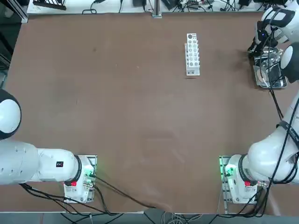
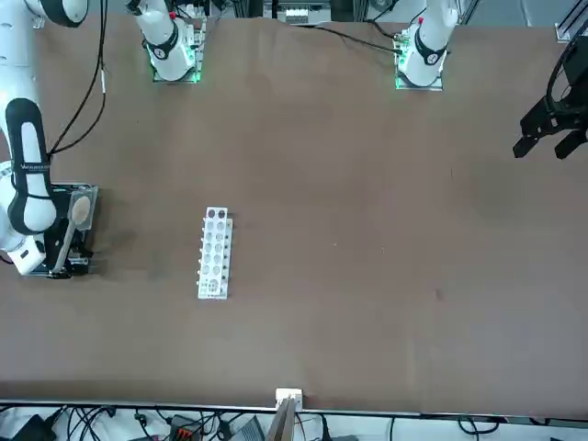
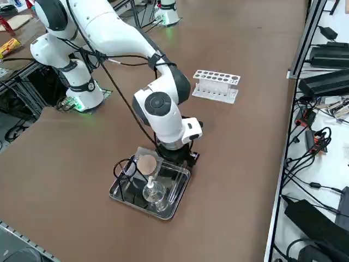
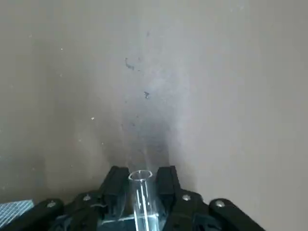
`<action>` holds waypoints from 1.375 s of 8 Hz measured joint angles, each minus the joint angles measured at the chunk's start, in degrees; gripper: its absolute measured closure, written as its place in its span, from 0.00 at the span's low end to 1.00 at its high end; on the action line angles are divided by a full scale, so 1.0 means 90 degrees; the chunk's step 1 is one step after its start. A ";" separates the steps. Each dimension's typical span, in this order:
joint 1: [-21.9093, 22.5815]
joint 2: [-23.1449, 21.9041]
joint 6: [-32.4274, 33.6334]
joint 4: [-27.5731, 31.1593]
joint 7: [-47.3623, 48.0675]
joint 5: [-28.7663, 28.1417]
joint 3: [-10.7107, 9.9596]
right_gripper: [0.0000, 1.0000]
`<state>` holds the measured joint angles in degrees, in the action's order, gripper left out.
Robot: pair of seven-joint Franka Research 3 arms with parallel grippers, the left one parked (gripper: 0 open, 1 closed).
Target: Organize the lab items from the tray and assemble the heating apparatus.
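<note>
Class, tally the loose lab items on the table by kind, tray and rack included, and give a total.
Clear tube, between the right gripper fingers: 1
Glass burner: 1
Black wire stand: 1
Tan disc: 1
Metal tray: 1
White rack: 1
Total: 6

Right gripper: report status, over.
Right gripper low over the tray, fingers either side of the thin clear tube. White rack stands apart. Nothing in the way.

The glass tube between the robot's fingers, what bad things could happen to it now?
The thin clear tube sits between the right end effector's fingers, which look close around it: squeezing harder might crack it. It's smooth glass, so it could slip when lifted. The glass burner in the tray stands close, and might get bumped.
</note>
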<state>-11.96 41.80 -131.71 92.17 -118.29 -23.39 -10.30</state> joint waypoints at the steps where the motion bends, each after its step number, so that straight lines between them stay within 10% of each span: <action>1: -0.0001 0.0014 -0.0001 -0.0035 -0.0005 -0.0030 0.0000 0.70; 6: 0.0010 0.0033 0.0097 -0.0463 -0.0021 -0.0045 0.0073 0.78; 11: 0.0116 -0.0132 0.2018 -0.1911 0.1031 -0.0158 0.0232 0.78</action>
<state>-10.91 40.61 -113.54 74.97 -109.01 -24.81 -8.21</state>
